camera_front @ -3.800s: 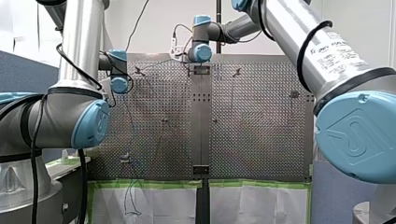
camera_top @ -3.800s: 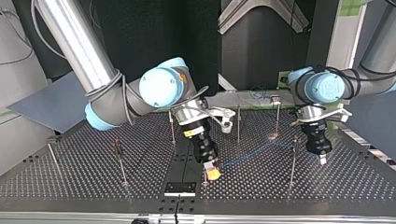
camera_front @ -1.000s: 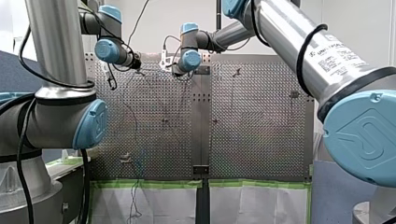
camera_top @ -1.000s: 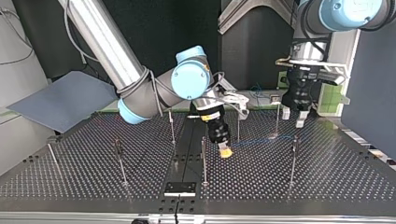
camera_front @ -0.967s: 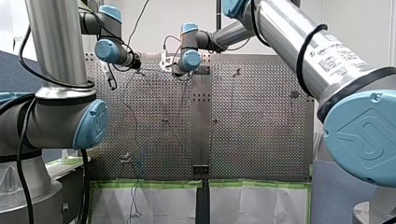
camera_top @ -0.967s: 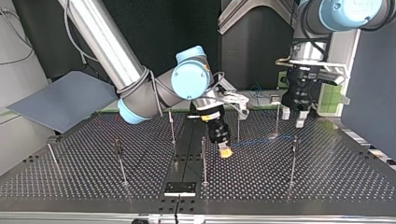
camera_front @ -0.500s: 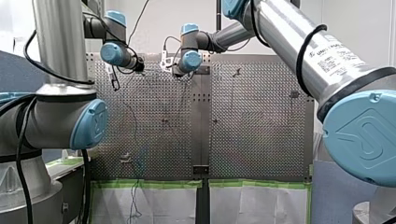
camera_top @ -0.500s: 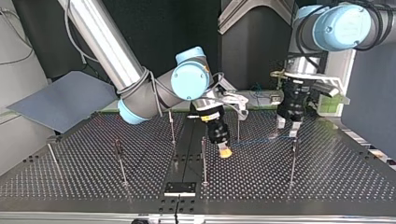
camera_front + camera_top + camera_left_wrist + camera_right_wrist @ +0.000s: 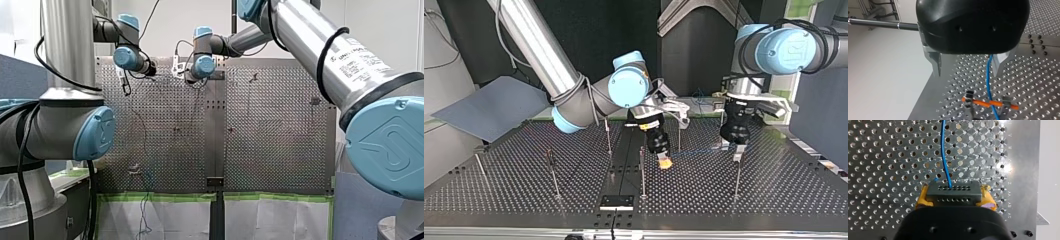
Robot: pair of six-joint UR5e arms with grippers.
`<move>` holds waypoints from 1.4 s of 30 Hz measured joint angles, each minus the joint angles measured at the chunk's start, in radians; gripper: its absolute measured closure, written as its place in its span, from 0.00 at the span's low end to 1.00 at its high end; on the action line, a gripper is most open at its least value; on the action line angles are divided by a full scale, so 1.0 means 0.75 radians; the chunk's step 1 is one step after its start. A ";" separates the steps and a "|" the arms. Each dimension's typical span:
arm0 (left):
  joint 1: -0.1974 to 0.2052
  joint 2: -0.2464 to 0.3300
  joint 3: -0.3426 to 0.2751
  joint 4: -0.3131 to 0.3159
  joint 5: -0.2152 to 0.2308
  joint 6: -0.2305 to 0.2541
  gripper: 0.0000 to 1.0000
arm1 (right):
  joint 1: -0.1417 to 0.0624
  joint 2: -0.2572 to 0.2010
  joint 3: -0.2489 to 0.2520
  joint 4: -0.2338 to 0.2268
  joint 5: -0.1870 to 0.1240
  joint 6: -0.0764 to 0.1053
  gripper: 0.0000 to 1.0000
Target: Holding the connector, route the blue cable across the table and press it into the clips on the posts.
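Near the middle of the table (image 9: 524,195), as the top view shows it, my right tool (image 9: 665,163) points down, its yellow pads (image 9: 922,198) clamped on the dark connector (image 9: 953,191). The right wrist view shows the connector held crosswise between the pads. The blue cable (image 9: 943,152) leaves the connector's face and runs straight ahead over the perforated surface.

In the top view the cable runs low over the table toward three o'clock and reaches my left tool (image 9: 736,145), which hangs at about three o'clock from my right tool. The metal fingers (image 9: 936,63) of that black tool stand wide apart and grip nothing. The cable passes between them, nearer to one finger, and I cannot tell whether it touches. Ahead of this tool the cable crosses an orange bar (image 9: 980,102) that spans two small heads.

Thin upright posts (image 9: 553,172) stand about the table, one at six o'clock of my left tool and one just at nine o'clock of my right tool.

In the front view my left arm (image 9: 65,50) and my right arm (image 9: 320,45) both reach toward the table's twelve o'clock end.
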 joint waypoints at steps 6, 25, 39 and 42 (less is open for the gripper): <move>-0.009 -0.023 0.016 0.006 -0.002 0.000 0.00 | -0.001 0.003 0.000 -0.001 0.000 0.000 1.00; -0.068 -0.180 0.129 -0.021 -0.119 0.055 0.00 | -0.002 0.007 0.000 -0.004 -0.006 -0.001 1.00; -0.085 -0.182 0.125 -0.014 -0.158 0.054 1.00 | -0.002 0.008 0.000 -0.002 -0.009 0.000 1.00; -0.089 -0.182 0.118 -0.020 -0.189 0.053 1.00 | -0.002 0.008 0.000 -0.002 -0.010 0.000 1.00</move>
